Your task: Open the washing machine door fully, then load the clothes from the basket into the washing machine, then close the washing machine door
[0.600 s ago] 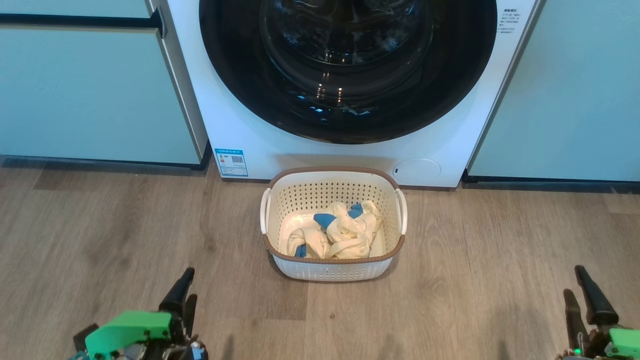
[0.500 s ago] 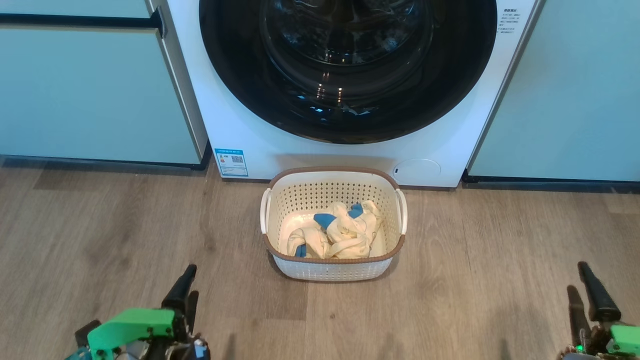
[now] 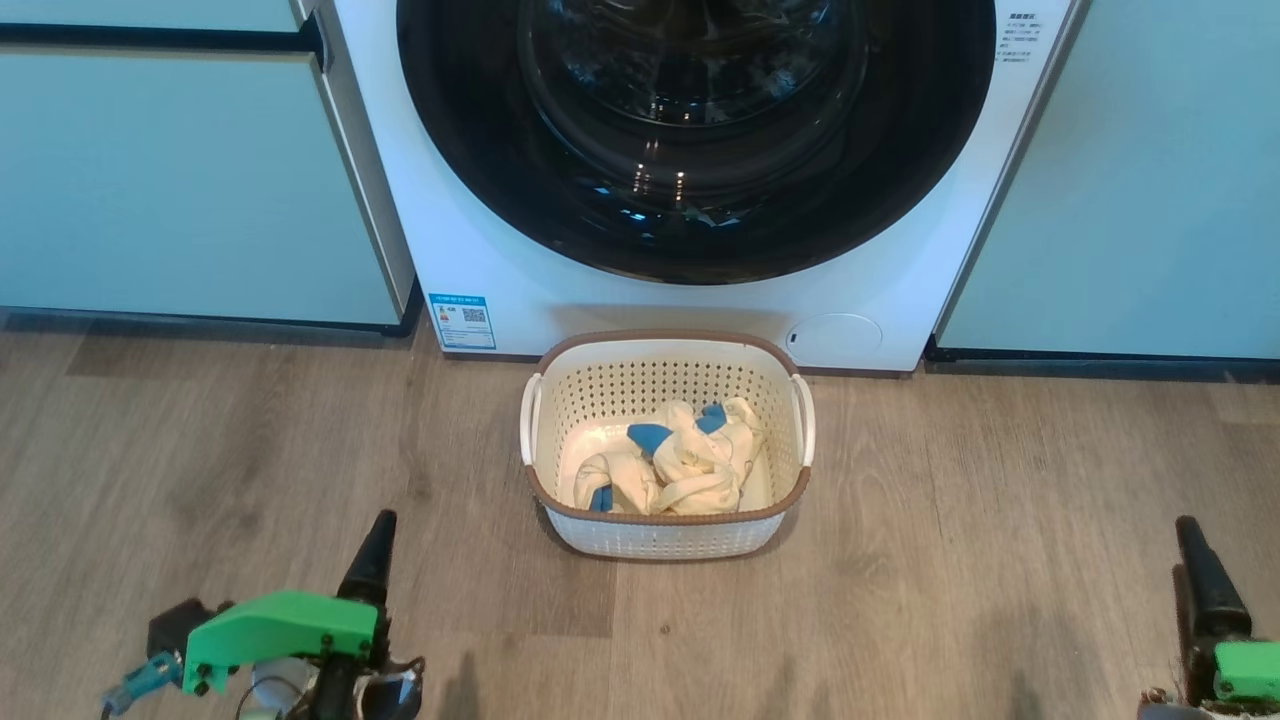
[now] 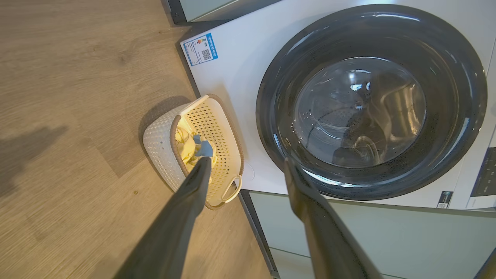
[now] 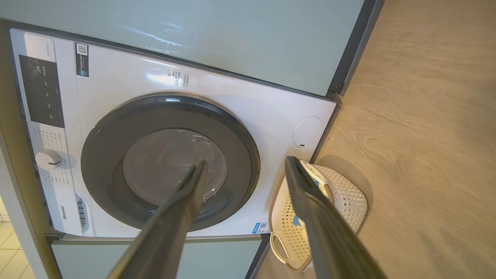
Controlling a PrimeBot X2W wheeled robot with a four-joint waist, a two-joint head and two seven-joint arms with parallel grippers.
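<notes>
The white washing machine (image 3: 480, 250) fills the top of the head view, and its door (image 3: 470, 170), glossy black rim with a glass centre, is closed flat against it. On the floor just in front stands the cream basket (image 3: 790, 480) with the cream and blue clothes (image 3: 680, 465) bundled inside. My left gripper (image 3: 375, 560) hovers low at the left and my right gripper (image 3: 1195, 570) low at the right, both well short of the basket. In the wrist views the left gripper (image 4: 248, 166) and right gripper (image 5: 246, 162) are open and empty, facing the door (image 4: 271, 116) (image 5: 104, 155).
Pale teal cabinet panels (image 3: 180, 190) (image 3: 1150, 190) flank the machine. A blue label sticker (image 3: 462, 321) and a round flap (image 3: 833, 341) sit low on its front. The control panel (image 5: 40, 91) and knob (image 5: 48, 159) lie beyond the door. Wood floor (image 3: 250, 450) surrounds the basket.
Both grippers have crept a little forward in the head view, the right one also outward. The basket, clothes and door have not moved.
</notes>
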